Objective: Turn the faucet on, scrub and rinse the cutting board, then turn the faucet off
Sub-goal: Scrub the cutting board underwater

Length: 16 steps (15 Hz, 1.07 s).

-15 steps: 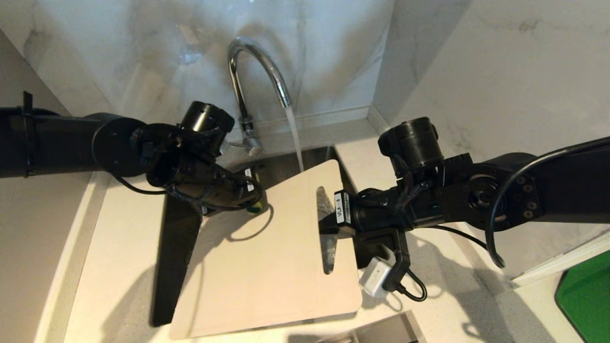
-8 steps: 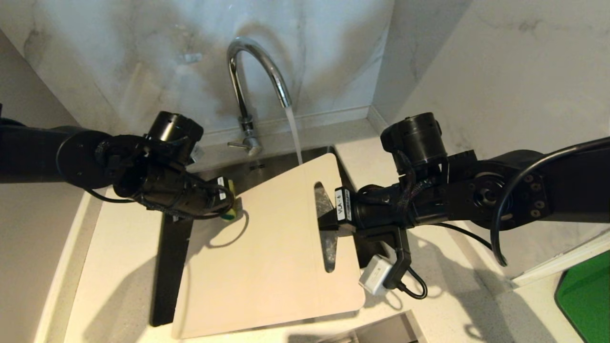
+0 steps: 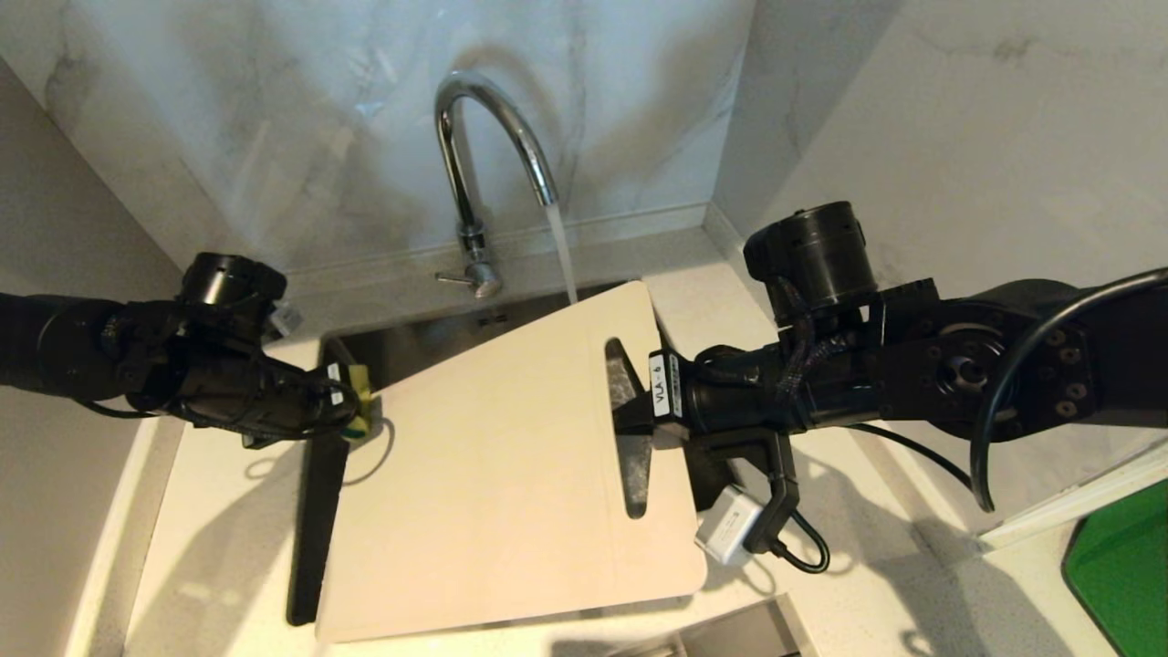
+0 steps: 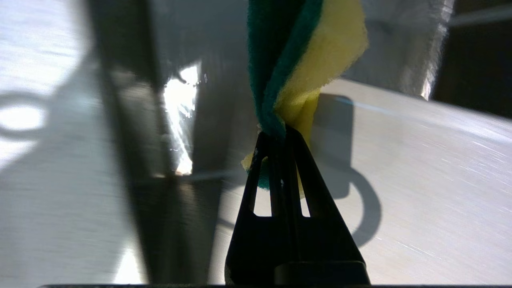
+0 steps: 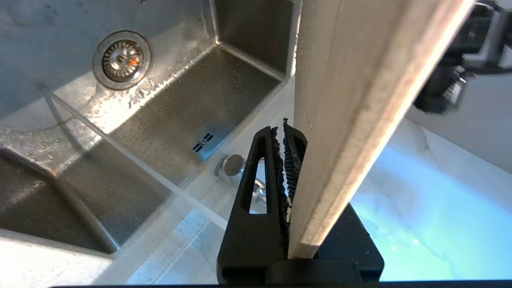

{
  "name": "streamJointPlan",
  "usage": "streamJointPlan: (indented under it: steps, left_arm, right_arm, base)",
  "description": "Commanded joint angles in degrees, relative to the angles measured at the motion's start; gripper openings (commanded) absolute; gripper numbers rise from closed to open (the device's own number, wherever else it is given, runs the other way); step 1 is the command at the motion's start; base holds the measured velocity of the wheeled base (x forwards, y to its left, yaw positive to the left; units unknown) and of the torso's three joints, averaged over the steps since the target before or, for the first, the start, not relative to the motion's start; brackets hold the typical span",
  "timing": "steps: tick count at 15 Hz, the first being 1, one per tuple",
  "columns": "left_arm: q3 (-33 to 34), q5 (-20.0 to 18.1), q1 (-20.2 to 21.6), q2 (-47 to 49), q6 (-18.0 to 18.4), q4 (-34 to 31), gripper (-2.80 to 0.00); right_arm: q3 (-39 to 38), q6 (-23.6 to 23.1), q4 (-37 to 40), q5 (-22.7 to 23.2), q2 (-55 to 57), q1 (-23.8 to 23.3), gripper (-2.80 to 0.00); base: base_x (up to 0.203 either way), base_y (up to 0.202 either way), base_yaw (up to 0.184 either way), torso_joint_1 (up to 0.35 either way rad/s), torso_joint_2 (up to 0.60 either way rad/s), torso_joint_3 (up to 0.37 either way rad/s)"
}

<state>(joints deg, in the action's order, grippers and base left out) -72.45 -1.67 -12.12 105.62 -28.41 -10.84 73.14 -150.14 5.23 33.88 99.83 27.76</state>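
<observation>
The chrome faucet (image 3: 474, 155) is running, and its water stream (image 3: 563, 260) falls just past the far edge of the cutting board (image 3: 493, 493). The cream board is held tilted over the sink (image 3: 411, 342). My right gripper (image 3: 631, 424) is shut on the board's handle-slot end; in the right wrist view the board's edge (image 5: 360, 100) lies against my right gripper (image 5: 282, 134). My left gripper (image 3: 351, 411) is shut on a yellow-green sponge (image 3: 362, 401) at the board's left edge. The sponge (image 4: 308, 52) sticks out past the left gripper (image 4: 280, 134).
The faucet's thin lever (image 3: 453, 276) points left at its base. Marble walls close in behind and on the right. Pale countertop (image 3: 219, 493) runs along the sink's left side. The drain (image 5: 122, 60) sits in the wet sink floor. A green object (image 3: 1122, 566) lies at the lower right.
My left gripper has swept the sponge leftward across the board, from near its upper middle to its left edge. The board's near end has shifted slightly. Water keeps running.
</observation>
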Motion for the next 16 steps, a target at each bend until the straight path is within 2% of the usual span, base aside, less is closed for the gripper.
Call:
streamJointPlan:
  steps: [1,4,7,10,13,14,16]
  left_arm:
    - [1.69,-0.87,3.02,-0.50,0.53,0.14,-2.80]
    - [1.65,-0.99,3.59,-1.34,0.55,0.27,-2.80]
    - [-2.33,-1.12,2.32,-4.21,0.50,-0.11,-2.80]
    - [-14.82,0.26,2.61,-5.61,0.59,-5.20,-2.80]
    - [-28.32,0.19,3.35,-6.69,0.35,-17.35,-2.80]
    - [-29.68,0.08,0.91,-8.48,0.06,-20.46,-2.80]
    - [-27.70,0.14,-7.67,-11.32,-1.41,-22.61,-2.80]
  right_arm:
    - [-0.11,-0.63,0.13,0.08,-0.69,0.02,-2.80]
    - [-0.37,0.02,0.04,0.05,-0.60,0.02,-2.80]
    - [-0.55,0.02,0.04,0.05,-0.32,0.02,-2.80]
    - [-0.63,0.02,0.04,0.05,-0.08,0.02,-2.80]
    - [-0.63,0.11,0.04,0.05,-0.42,-0.01,-2.80]
    - [-0.63,0.11,0.04,0.05,-0.34,-0.07,-2.80]
    - [-0.46,0.11,-0.04,0.05,-0.07,-0.07,-2.80]
  base:
    - [0.000,0.000,0.000,0.000,0.00,0.000]
    - [0.000,0.000,0.000,0.000,0.00,0.000]
    - [0.000,0.000,0.000,0.000,0.00,0.000]
    - [0.000,0.000,0.000,0.000,0.00,0.000]
    - [0.000,0.000,0.000,0.000,0.00,0.000]
    - [0.000,0.000,0.000,0.000,0.00,0.000]
    - [0.000,0.000,0.000,0.000,0.00,0.000]
